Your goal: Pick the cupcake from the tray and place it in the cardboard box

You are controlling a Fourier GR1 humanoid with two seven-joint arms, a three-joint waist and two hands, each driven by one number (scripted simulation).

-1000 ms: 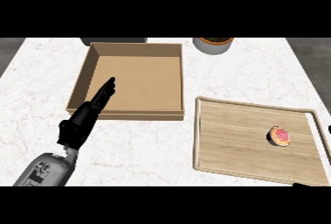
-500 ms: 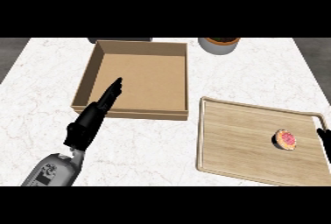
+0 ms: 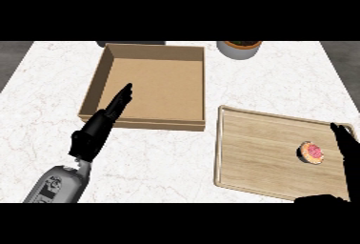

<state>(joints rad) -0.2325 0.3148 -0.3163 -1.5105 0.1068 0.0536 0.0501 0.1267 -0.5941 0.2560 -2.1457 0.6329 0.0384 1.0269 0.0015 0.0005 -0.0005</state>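
From the head view, a wooden tray (image 3: 260, 152) lies on the white marbled tabletop (image 3: 42, 95), and it serves here as the landmark. The cupcake (image 3: 312, 152), with pink icing, sits on the tray's surface toward its right side, about midway between the tray's far and near edges, touching nothing but the wood. The cardboard box (image 3: 151, 86) stands open just to the left of the tray and farther back, its near right corner close to the tray's far left corner without touching it; nothing lies inside it. Well to the left of the tray, the left hand (image 3: 98, 131) comes up on a grey forearm, its fingers straight and pressed together, pointing up and over the box's near left wall, holding nothing. The right hand (image 3: 346, 147) shows at the tray's right edge, just beside the cupcake but apart from it; its fingers stand spread and fairly straight, with a dark part of it, seemingly the thumb, showing lower down by the tray's near right corner, so the hand is open around nothing. Beyond the tray's far edge, a grey pot (image 3: 239, 48) with dark contents stands at the back of the tabletop.
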